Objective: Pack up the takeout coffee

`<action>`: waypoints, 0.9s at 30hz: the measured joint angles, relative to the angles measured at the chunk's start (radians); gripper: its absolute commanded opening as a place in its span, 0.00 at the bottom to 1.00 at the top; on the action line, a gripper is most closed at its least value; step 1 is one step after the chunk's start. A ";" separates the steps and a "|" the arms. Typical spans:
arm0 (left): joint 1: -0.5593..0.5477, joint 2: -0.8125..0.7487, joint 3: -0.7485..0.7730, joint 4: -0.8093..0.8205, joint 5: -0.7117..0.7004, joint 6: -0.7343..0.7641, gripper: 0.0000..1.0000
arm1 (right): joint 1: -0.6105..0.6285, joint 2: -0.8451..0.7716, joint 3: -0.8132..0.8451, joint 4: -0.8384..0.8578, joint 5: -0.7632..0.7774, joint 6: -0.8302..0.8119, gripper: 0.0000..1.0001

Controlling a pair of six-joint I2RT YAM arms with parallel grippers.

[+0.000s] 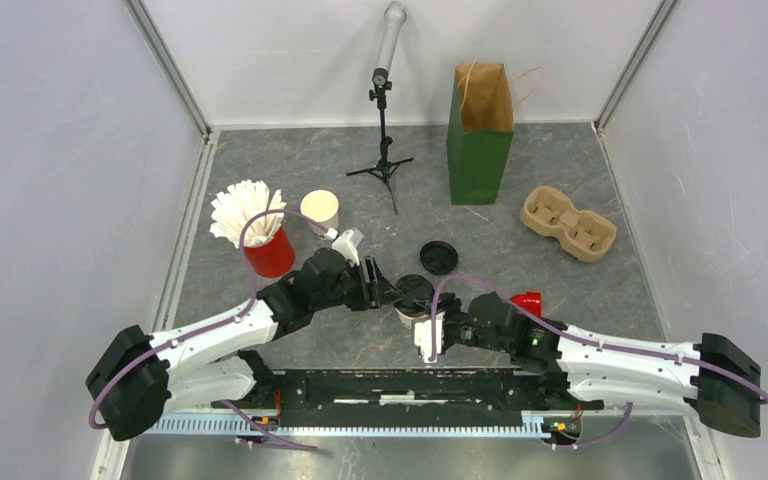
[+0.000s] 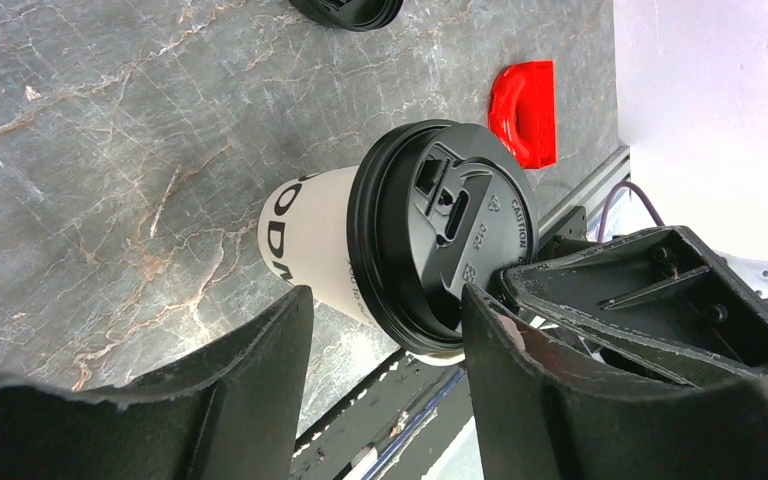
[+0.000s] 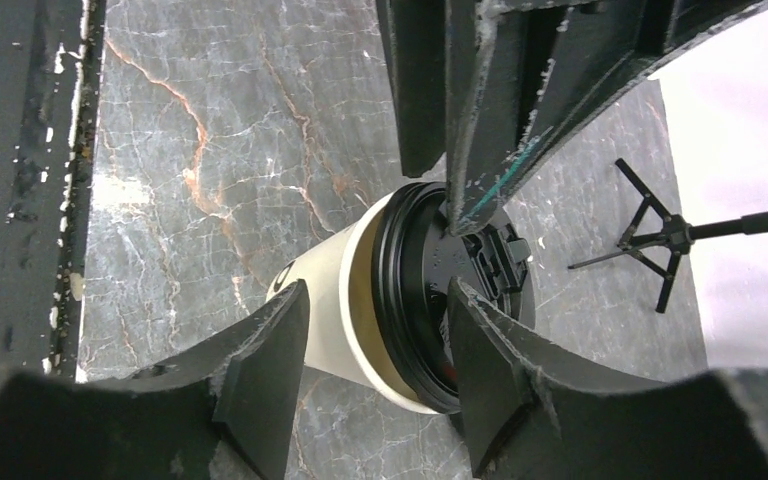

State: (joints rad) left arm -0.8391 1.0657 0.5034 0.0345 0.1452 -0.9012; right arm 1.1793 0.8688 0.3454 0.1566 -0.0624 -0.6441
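The left jaws stand apart, one finger (image 2: pixel 530 390) close against the rim of the black lid (image 2: pixel 450 230); the right wrist view shows a fingertip touching the lid's top. The right jaws are spread to either side of the takeout coffee (image 3: pixel 335 300); whether they press its wall I cannot tell. The cup stands on the bench (image 1: pixel 560 180) between the two arms, near the front edge, well apart from the green paper bag (image 1: pixel 480 150) at the back.

Left end effector (image 2: pixel 385 300) and right (image 3: pixel 375 290) spread
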 measured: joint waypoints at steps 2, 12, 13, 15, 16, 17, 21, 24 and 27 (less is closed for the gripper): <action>0.000 0.000 -0.001 0.000 0.005 0.000 0.62 | 0.005 0.002 0.000 0.005 0.016 -0.001 0.49; 0.000 0.000 -0.002 0.000 0.019 0.000 0.63 | 0.019 0.004 0.000 0.016 0.067 0.000 0.39; 0.000 0.000 -0.002 0.000 0.019 0.000 0.63 | 0.021 0.004 0.000 0.017 0.068 0.000 0.38; 0.000 0.000 -0.002 0.000 0.019 0.000 0.63 | 0.023 0.005 0.000 0.021 0.071 0.002 0.38; 0.000 0.000 -0.002 0.000 0.020 0.000 0.63 | 0.023 0.005 0.000 0.022 0.072 0.002 0.38; 0.000 0.000 -0.002 0.000 0.019 0.000 0.64 | 0.024 0.005 0.000 0.023 0.073 0.003 0.37; 0.000 -0.002 -0.002 0.000 0.020 0.000 0.64 | 0.027 0.001 0.000 0.023 0.075 0.008 0.41; 0.000 -0.002 -0.002 0.002 0.021 0.000 0.62 | 0.029 -0.008 0.000 0.021 0.074 0.023 0.55; 0.000 -0.002 -0.003 0.002 0.022 0.000 0.62 | 0.030 -0.025 0.000 0.010 0.071 0.043 0.59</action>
State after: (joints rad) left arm -0.8391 1.0634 0.4999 0.0364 0.1669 -0.9012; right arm 1.2091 0.8436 0.3454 0.1665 0.0082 -0.6006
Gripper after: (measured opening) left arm 0.626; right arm 0.558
